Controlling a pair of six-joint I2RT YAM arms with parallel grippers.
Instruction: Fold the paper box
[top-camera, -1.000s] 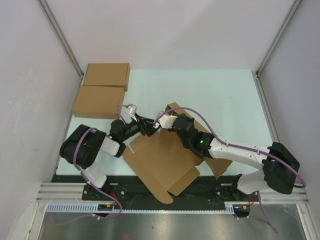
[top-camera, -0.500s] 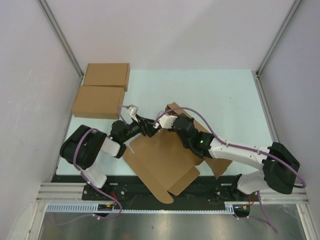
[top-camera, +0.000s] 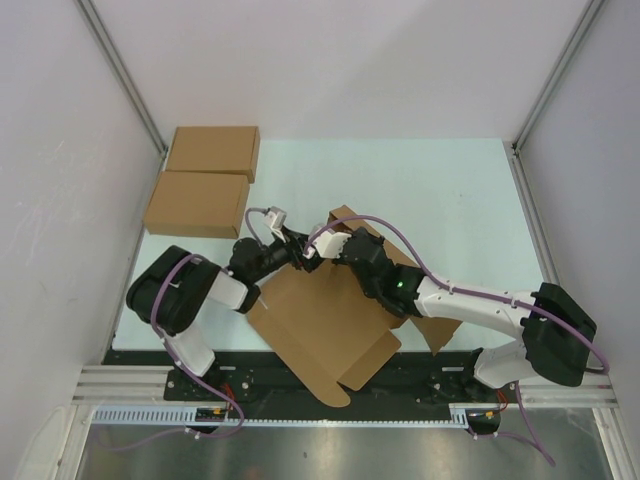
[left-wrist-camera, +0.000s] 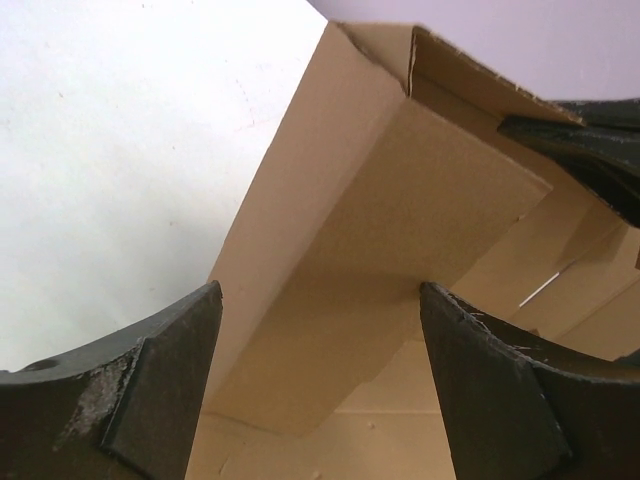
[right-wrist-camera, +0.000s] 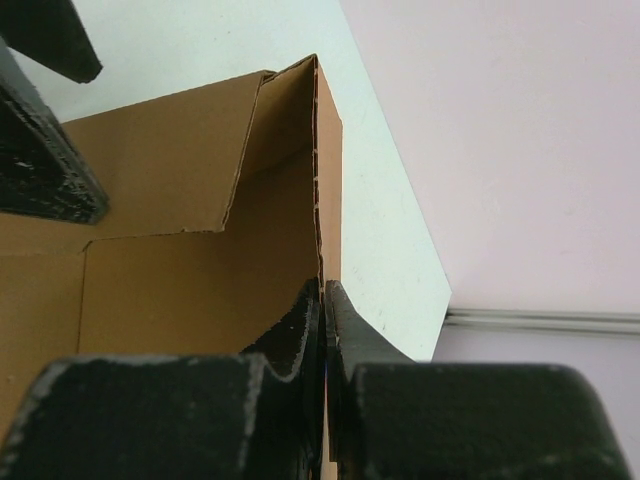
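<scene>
Top external view: the paper box (top-camera: 320, 325) lies partly opened out on the near middle of the table (top-camera: 440, 190). It is turned askew, so its corners point far, near, left and right. Its long axis runs from the far middle, where both grippers meet, down toward the near right under the right arm. The near corner sticks out past the table's near edge. At the far corner one flap stands upright.

The left gripper (top-camera: 297, 243) has its fingers spread wide. In the left wrist view (left-wrist-camera: 318, 295) the raised cardboard wall (left-wrist-camera: 400, 230) sits in the gap between them, and I cannot tell whether either finger touches it.

The right gripper (top-camera: 328, 246) is closed. In the right wrist view (right-wrist-camera: 324, 300) its two fingers pinch the thin top edge of the standing flap (right-wrist-camera: 180, 270), with the card sandwiched between the tips.

The left arm is folded close to its base, its forearm reaching right and slightly away over the sheet's left edge. The right arm stretches long and low from its base at the near right, across the sheet's right part, with the wrist aimed left. The two grippers face each other, just beside one another.

Two made-up brown boxes (top-camera: 212, 152) sit at the far left, well apart from the sheet.
</scene>
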